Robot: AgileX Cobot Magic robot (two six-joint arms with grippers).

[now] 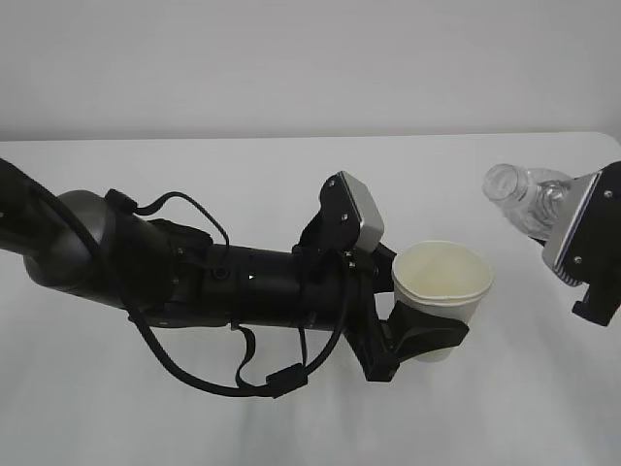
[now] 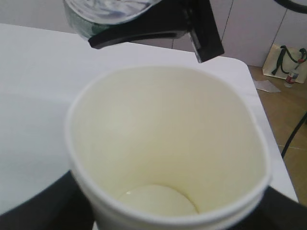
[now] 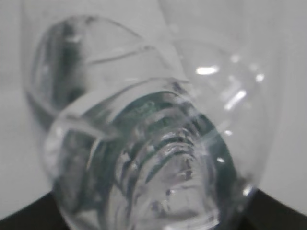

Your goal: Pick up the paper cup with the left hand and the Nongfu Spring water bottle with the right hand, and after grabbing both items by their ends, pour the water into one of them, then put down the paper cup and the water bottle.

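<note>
White table point(image 1: 291, 427), cup and bottle lifted, pour pending.
Left gripper point(image 1: 408, 335) is clamping the paper cup point(image 1: 441, 282); right gripper point(image 1: 582, 243), clamping the Nongfu Spring water bottle point(image 1: 524, 194), should be tipping slowly over the rim.

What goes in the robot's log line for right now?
left claw: holding cup | right claw: holding bottle, tilted | bottle apart from cup | table

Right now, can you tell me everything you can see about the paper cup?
The paper cup is small and white with a rolled rim and a pale cream inside. It looks like thin paper, and its rim is squashed slightly out of round. It stands nearly upright, mouth open upward, lifted off the table. The left pincer grips its lower part. A little shine shows at its bottom. Nothing else touches it.
</note>
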